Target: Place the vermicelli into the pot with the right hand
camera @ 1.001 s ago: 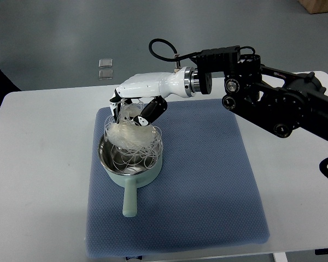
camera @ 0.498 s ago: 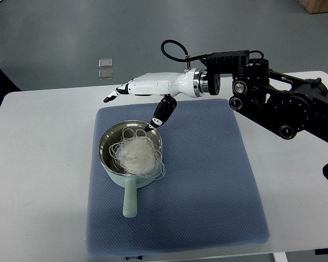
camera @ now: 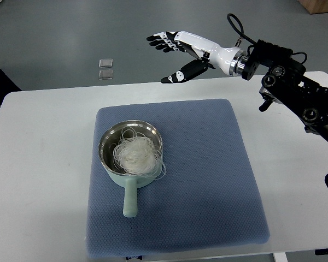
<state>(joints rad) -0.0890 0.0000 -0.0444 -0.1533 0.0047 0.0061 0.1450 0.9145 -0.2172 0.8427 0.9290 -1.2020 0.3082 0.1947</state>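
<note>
A bundle of white vermicelli point(camera: 134, 155) lies inside the pale green pot point(camera: 105, 165), which has a steel inside and a handle pointing toward the front. A few strands hang over the pot's right rim. The pot stands on the left half of a blue mat point(camera: 208, 180). My right hand point(camera: 169, 57), white with black fingertips, hovers well above and behind the mat's far edge, up and to the right of the pot. Its fingers are spread and hold nothing. The left arm does not show.
The mat lies on a white table point(camera: 44, 164). Two small clear squares point(camera: 105, 67) lie on the grey floor beyond the table's far edge. My right arm's black links point(camera: 300, 93) stretch over the table's far right corner.
My right hand let the vermicelli drop into the pot, opened its fingers, then rose and drew back up and to the right, away from the pot.
</note>
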